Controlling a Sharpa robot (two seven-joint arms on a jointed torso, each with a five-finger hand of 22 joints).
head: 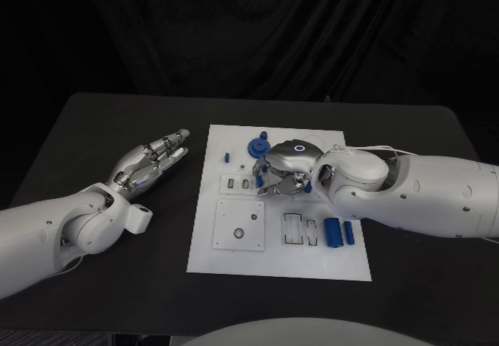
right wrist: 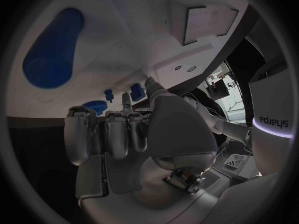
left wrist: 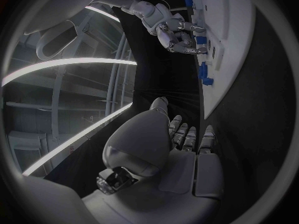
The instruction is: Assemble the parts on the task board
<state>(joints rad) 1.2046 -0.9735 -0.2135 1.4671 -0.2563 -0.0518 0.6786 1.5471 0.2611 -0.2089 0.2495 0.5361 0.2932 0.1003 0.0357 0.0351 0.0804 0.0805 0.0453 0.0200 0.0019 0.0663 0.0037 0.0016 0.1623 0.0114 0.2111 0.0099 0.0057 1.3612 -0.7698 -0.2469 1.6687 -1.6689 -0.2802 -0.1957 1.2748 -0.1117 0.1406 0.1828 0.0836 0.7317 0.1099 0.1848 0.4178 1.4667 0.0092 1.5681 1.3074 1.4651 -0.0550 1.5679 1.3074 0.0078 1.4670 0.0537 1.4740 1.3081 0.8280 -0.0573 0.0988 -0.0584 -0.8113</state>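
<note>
Head view places the task board (head: 279, 267) at the centre of the black table (head: 94, 130), with the right hand (head: 283, 171) lowered over the board's upper middle, fingers curled down among the blue parts. A round blue part (head: 254, 146) lies just beyond that hand; a small blue peg (head: 227, 156) stands to the board's left side of it; two oblong blue parts (head: 333, 232) lie near the board's right edge, beside a slotted recess (head: 299, 229). Whether the right hand is grasping the small blue part visible between the fingertips cannot be told. The left hand (head: 154, 162) hovers off the board's left edge, released, fingers extended and holding nothing. Judged procedure: confirm a firm pinch before lifting, keep the part square to its seat, and press straight down without sideways load. Hold the left hand ready to steady the board if it slides.
</note>
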